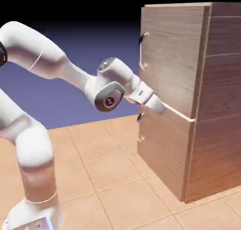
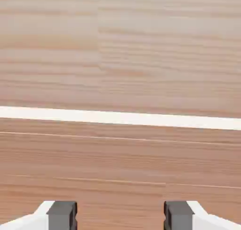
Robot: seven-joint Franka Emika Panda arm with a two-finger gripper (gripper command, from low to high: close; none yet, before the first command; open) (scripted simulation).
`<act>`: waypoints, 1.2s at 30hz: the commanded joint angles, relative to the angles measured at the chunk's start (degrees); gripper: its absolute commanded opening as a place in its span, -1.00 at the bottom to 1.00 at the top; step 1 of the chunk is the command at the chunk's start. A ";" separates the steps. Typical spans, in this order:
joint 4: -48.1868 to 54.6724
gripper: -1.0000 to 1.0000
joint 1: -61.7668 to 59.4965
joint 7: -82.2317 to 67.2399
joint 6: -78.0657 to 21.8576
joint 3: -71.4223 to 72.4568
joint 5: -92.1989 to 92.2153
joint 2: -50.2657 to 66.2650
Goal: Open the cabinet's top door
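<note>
The cabinet (image 1: 221, 107) stands at the exterior view's right, tall and brown with horizontal wood grain. Its top door (image 1: 172, 55) lies flush with the cabinet front, with a curved metal handle (image 1: 141, 41) near its left edge. My gripper (image 1: 159, 107) is low on that door, well below the handle, right at the pale seam (image 1: 183, 115) above the lower panel (image 1: 164, 149). In the hand view, wood grain fills the picture and the pale seam (image 2: 120, 117) crosses it. My gripper (image 2: 120, 217) is open, with nothing between its grey fingertips (image 2: 62, 215).
The lower panel has its own small handle (image 1: 140, 128) just beneath my hand. The cabinet rests on a tan tiled floor (image 1: 103, 177). My white arm (image 1: 52, 64) arches in from the exterior view's lower left.
</note>
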 commanded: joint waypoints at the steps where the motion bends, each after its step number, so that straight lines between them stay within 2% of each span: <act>1: 0.59 0.00 -0.92 2.50 0.15 1.36 2.35 -0.67; 36: 21.13 0.00 -33.13 89.72 5.42 48.99 84.53 -24.08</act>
